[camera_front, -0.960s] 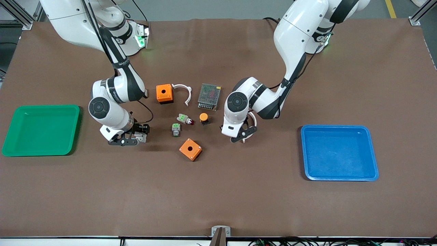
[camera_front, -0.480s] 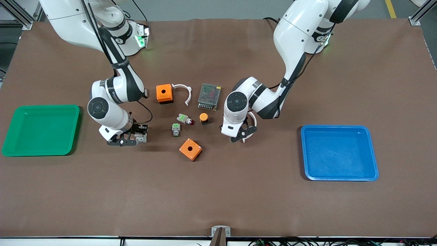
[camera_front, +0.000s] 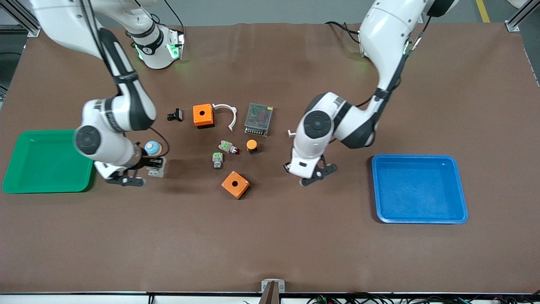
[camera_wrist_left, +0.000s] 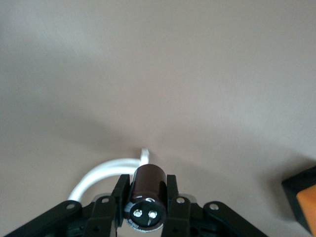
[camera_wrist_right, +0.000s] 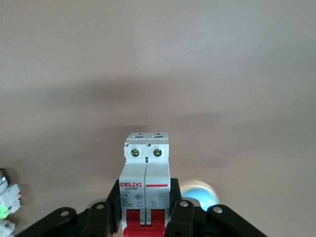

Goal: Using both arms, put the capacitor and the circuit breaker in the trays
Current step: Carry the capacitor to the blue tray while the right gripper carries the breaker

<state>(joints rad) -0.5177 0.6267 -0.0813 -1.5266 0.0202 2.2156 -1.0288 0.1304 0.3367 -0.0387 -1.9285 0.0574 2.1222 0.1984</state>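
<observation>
My left gripper (camera_wrist_left: pixel 147 191) is shut on the capacitor (camera_wrist_left: pixel 148 187), a dark cylinder whose two-pin end faces the camera. In the front view this gripper (camera_front: pixel 322 174) hangs over bare table between the parts cluster and the blue tray (camera_front: pixel 419 217); the capacitor is hidden there. My right gripper (camera_wrist_right: pixel 145 200) is shut on the circuit breaker (camera_wrist_right: pixel 146 170), a white-grey block with red levers. In the front view this gripper (camera_front: pixel 148 171) holds the breaker (camera_front: pixel 157 172) over the table beside the green tray (camera_front: pixel 50 185).
A blue round part (camera_front: pixel 152 147) lies by the right gripper. The cluster has a black clip (camera_front: pixel 175 115), two orange boxes (camera_front: pixel 203 115) (camera_front: pixel 235 184), a white curved clip (camera_front: pixel 228 112), a power supply (camera_front: pixel 258 119), an orange-capped button (camera_front: pixel 252 145) and two green-topped parts (camera_front: pixel 228 147) (camera_front: pixel 217 160).
The right arm has moved toward the green tray with the breaker. The left arm has moved toward the blue tray with the capacitor. The black clip and the blue round part now show.
</observation>
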